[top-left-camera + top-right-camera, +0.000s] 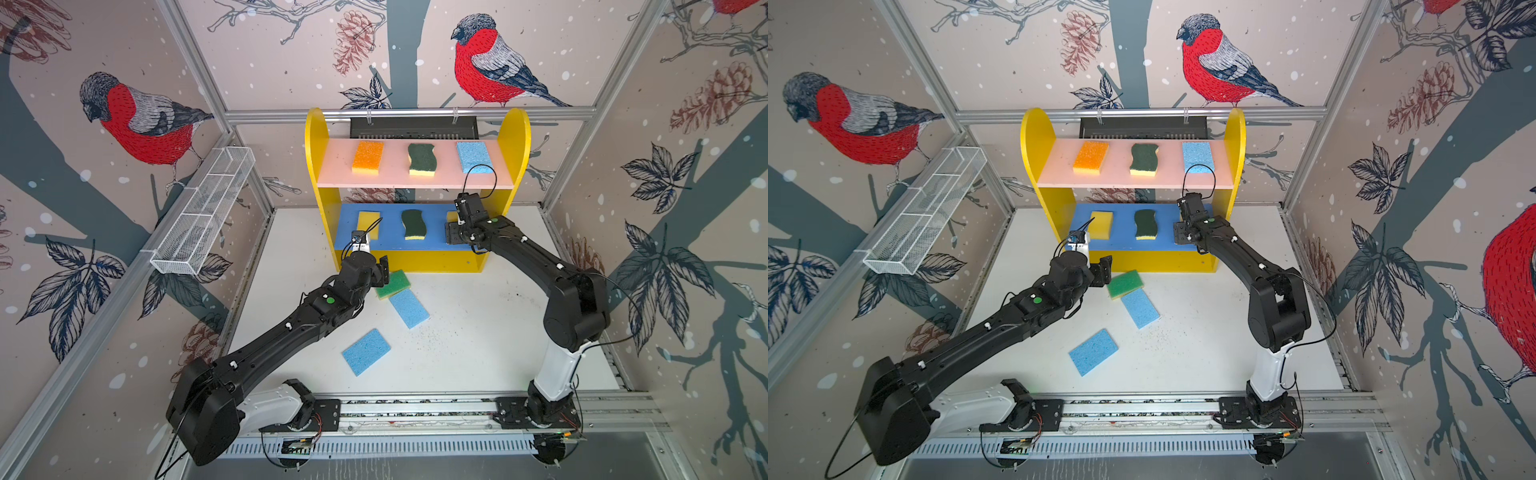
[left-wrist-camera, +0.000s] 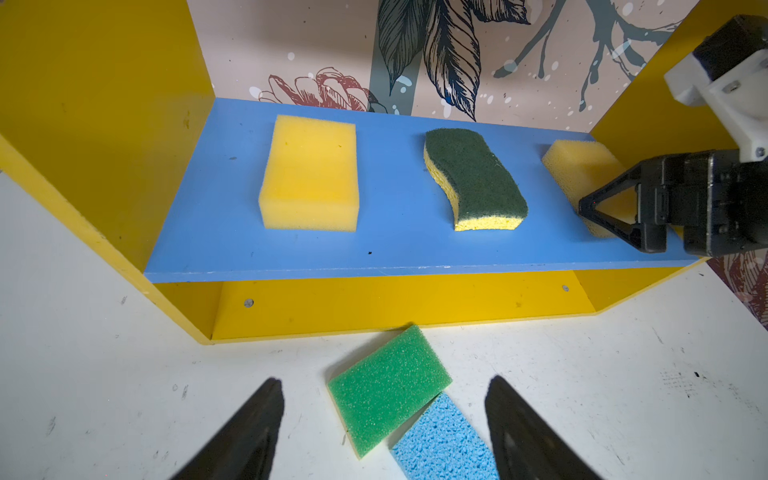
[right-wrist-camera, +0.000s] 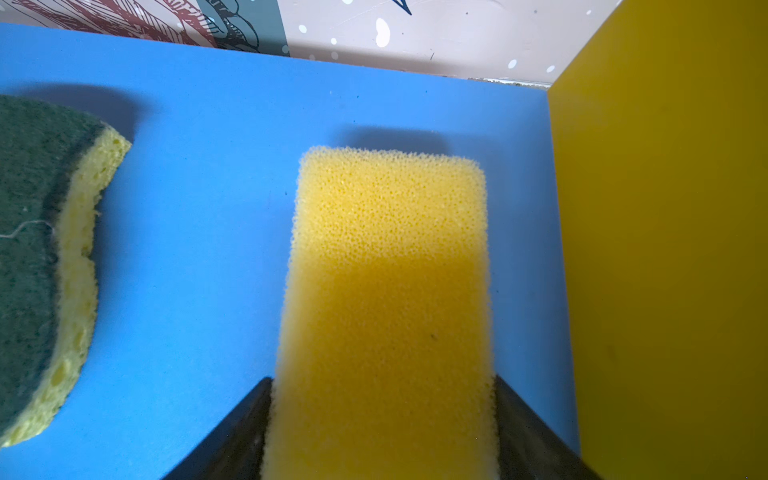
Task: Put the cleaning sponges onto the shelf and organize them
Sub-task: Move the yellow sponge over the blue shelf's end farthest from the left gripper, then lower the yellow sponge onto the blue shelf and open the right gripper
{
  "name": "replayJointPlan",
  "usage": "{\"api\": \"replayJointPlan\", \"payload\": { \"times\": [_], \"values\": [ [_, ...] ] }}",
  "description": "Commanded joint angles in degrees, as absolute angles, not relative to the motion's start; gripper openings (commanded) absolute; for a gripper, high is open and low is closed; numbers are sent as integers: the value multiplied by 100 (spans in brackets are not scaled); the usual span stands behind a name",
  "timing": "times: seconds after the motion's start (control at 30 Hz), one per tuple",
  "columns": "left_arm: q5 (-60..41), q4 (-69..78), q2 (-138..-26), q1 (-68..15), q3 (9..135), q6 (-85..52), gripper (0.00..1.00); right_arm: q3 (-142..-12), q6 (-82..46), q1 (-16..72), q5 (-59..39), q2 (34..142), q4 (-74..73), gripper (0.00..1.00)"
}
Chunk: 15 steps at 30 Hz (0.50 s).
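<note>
At the right end of the yellow shelf's [image 1: 316,166] blue middle board [image 3: 199,208], a yellow rectangular foam sponge [image 3: 388,270] lies between the right gripper's [image 3: 382,379] jaws; whether they pinch it, I cannot tell. Left gripper [image 2: 384,380] hangs open above a green foam sponge [image 2: 374,411] on the white bench [image 2: 104,374].

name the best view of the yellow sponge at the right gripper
Right wrist: the yellow sponge fills the frame inside the right gripper. Left wrist shows it half hidden by that gripper; in a top view only a sliver shows.
</note>
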<state>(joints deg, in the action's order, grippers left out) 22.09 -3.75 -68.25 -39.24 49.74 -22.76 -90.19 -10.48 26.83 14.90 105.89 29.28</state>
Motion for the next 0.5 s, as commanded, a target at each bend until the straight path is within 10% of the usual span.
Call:
{"api": "replayJointPlan", "payload": {
  "times": [0.0,0.47],
  "values": [
    [2259,-299,-6799,-3917,4975,-2350,77,-9061,-1090,2675,1557,10589,3015,79],
    [2313,-330,-6742,-3913,4950,-2347,77,-9132,-1151,2677,1567,10636,2966,75]
  ]
}}
